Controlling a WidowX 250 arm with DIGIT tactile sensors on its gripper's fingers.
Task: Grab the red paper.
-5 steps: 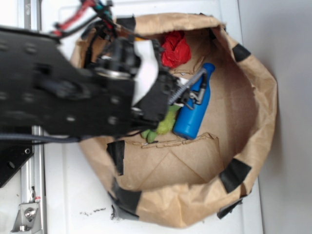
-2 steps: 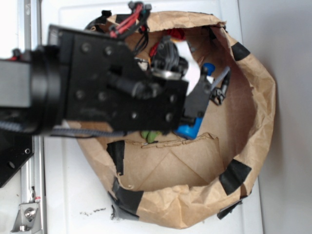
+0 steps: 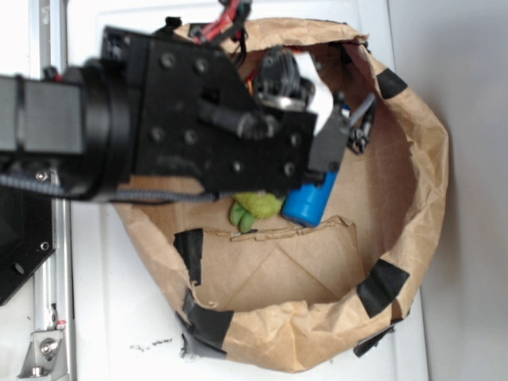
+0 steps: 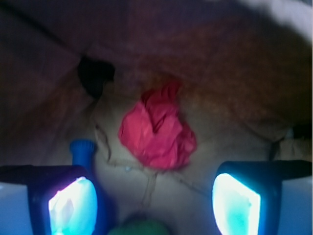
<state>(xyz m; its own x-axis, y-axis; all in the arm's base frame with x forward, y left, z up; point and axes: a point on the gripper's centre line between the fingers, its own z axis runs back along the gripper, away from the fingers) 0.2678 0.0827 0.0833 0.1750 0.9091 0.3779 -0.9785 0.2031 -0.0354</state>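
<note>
In the wrist view the red paper (image 4: 159, 132) lies as a crumpled wad on the brown floor of the bag, ahead of my gripper (image 4: 155, 205) and centred between its fingers. The gripper is open, nothing sits between the pads, and it is not touching the paper. In the exterior view my arm hides the red paper. There the gripper (image 3: 357, 123) hangs inside the paper bag (image 3: 429, 159), near its upper right wall.
A blue bottle (image 3: 311, 202) lies in the bag under the arm, and its cap (image 4: 82, 149) shows by my left finger. A green plush toy (image 3: 254, 210) sits beside the bottle, just below the gripper (image 4: 139, 227). Black tape patches mark the bag's walls.
My arm has swung up and to the right over the bag and now covers the red paper in the exterior view. The gripper has moved off the blue bottle's neck toward the bag's wall.
</note>
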